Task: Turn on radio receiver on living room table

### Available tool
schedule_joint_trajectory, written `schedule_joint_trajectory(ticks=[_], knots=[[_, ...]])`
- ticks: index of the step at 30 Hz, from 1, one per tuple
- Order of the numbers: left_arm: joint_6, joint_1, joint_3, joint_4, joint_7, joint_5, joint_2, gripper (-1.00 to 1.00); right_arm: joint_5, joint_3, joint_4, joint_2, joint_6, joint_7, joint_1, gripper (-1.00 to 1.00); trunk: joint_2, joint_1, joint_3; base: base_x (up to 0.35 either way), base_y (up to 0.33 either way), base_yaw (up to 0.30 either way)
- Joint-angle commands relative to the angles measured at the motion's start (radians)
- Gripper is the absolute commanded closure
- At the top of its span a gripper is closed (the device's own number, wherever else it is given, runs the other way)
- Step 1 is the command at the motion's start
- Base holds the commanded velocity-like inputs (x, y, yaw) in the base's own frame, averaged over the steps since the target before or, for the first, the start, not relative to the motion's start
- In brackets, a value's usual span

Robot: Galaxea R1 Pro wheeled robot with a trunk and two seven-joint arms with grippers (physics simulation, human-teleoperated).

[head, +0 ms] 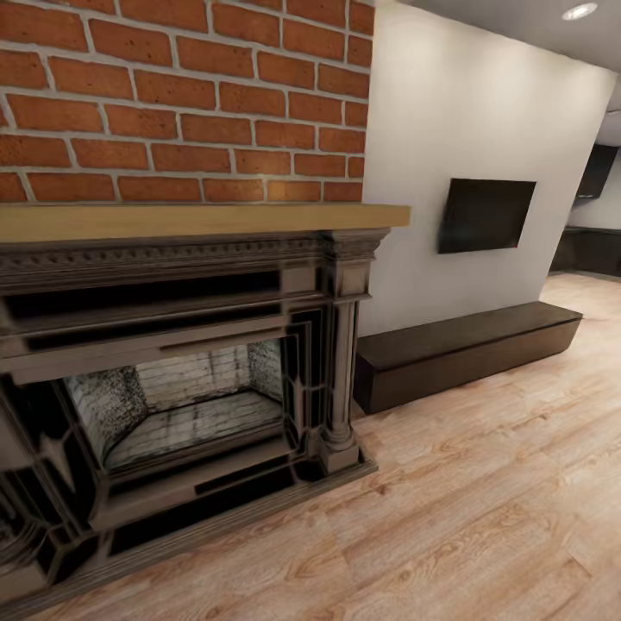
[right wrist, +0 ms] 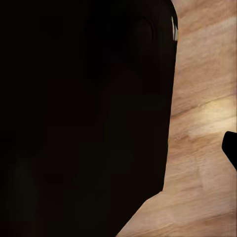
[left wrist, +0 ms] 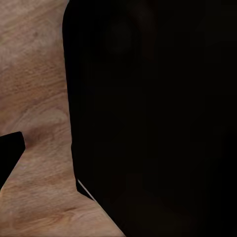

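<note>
The radio receiver and the coffee table are out of view. The head view faces a dark carved fireplace (head: 172,388) under a red brick wall (head: 181,95), with light wood plank floor (head: 483,509) in front. In the left wrist view a black fingertip (left wrist: 10,153) pokes in over the floor beside a large dark body (left wrist: 153,118). In the right wrist view a black fingertip (right wrist: 231,148) shows at the edge next to a similar dark mass (right wrist: 84,118). Neither view shows how the jaws stand.
A wooden mantel shelf (head: 198,220) tops the fireplace. To the right, a long dark bench (head: 466,349) runs along a white wall with a black screen (head: 485,216) mounted above it. Open plank floor stretches to the right toward a dark cabinet (head: 591,250).
</note>
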Motion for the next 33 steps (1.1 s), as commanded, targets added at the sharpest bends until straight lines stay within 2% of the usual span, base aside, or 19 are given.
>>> schedule_joint_trajectory(ticks=[1, 11, 15, 17, 21, 33], knots=[[-0.005, 0.006, -0.001, -0.003, -0.001, 0.001, -0.006, -1.0, 0.001, 0.001, -0.006, 0.006, -0.003, -0.005, -0.006, -1.0, 0.0, 0.0, 0.0, 0.0, 0.0, 0.0], [-0.006, 0.063, -0.001, -0.003, -0.001, 0.001, -0.062, -1.0, 0.0, 0.001, -0.008, 0.062, -0.003, -0.007, -0.048, -1.0, 0.0, 0.0, 0.0, 0.0, 0.0, 0.0], [-0.006, 0.069, 0.002, -0.003, -0.001, 0.001, -0.081, -1.0, 0.003, 0.006, -0.008, 0.063, -0.01, -0.007, -0.049, -1.0, 0.0, 0.0, 0.0, 0.0, 0.0, 0.0], [-0.006, 0.069, 0.003, -0.003, -0.003, 0.004, -0.083, -1.0, 0.005, 0.009, -0.015, 0.055, -0.021, -0.007, -0.049, -1.0, 0.0, 0.0, 0.0, 0.0, 0.0, 0.0], [-0.027, 0.069, -0.001, -0.021, 0.001, 0.004, -0.104, -1.0, 0.005, 0.008, -0.037, 0.033, -0.044, -0.007, -0.05, -1.0, 0.0, 0.0, 0.0, 0.0, 0.0, 0.0], [-0.094, 0.068, -0.003, -0.089, 0.002, 0.001, -0.103, -1.0, 0.006, 0.007, -0.105, -0.035, -0.055, -0.004, -0.058, -1.0, 0.0, 0.0, 0.0, 0.0, 0.0, 0.0]])
